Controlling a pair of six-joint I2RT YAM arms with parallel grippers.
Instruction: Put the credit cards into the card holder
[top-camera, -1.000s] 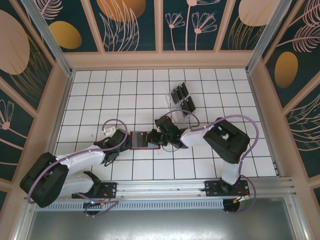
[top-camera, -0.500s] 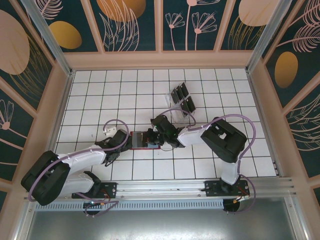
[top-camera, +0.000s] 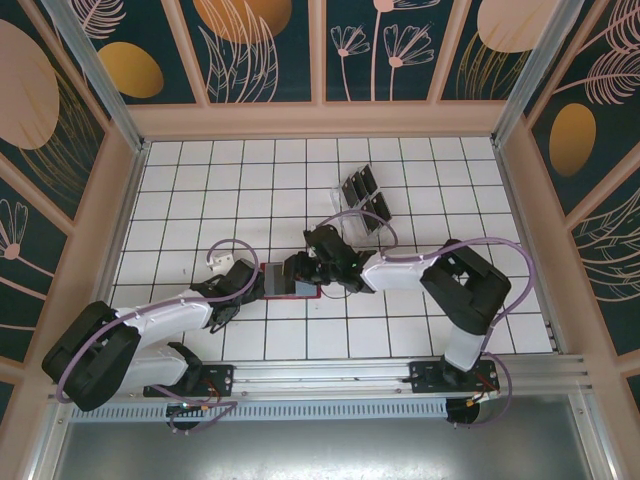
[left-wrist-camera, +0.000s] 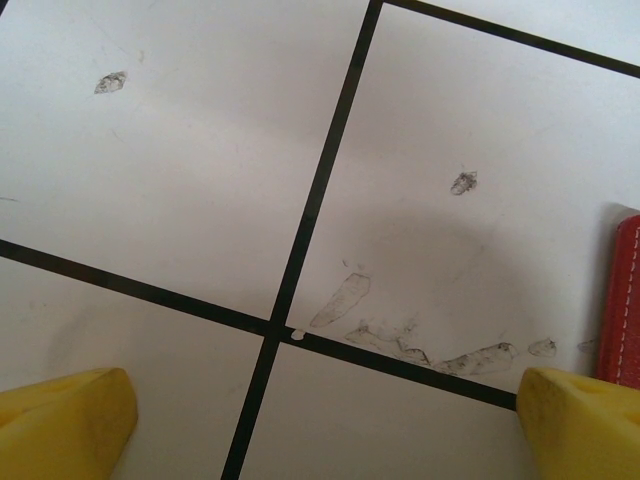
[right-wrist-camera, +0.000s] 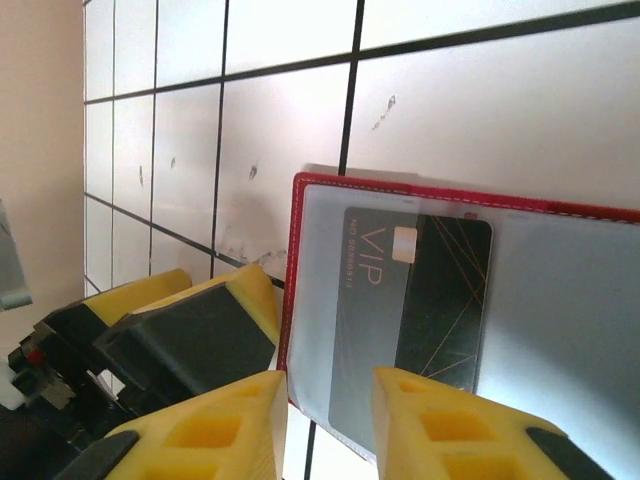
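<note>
One red holder (right-wrist-camera: 560, 300) is laid open between two grippers. One black card (right-wrist-camera: 420, 300) is tucked partway into its pocket. The right gripper (right-wrist-camera: 328, 388) is set at the holder's edge, jaws narrowly parted at the card's end; contact cannot be told. The left gripper (left-wrist-camera: 325, 420) is spread wide and empty beside the holder's opposite edge. Seemingly five cards (top-camera: 357, 186) are stood in one rack (top-camera: 341, 212) beyond the holder.

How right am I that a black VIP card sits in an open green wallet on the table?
Wrong colour: the wallet is red, as the right wrist view shows. The black VIP card does sit in it, on the table.
</note>
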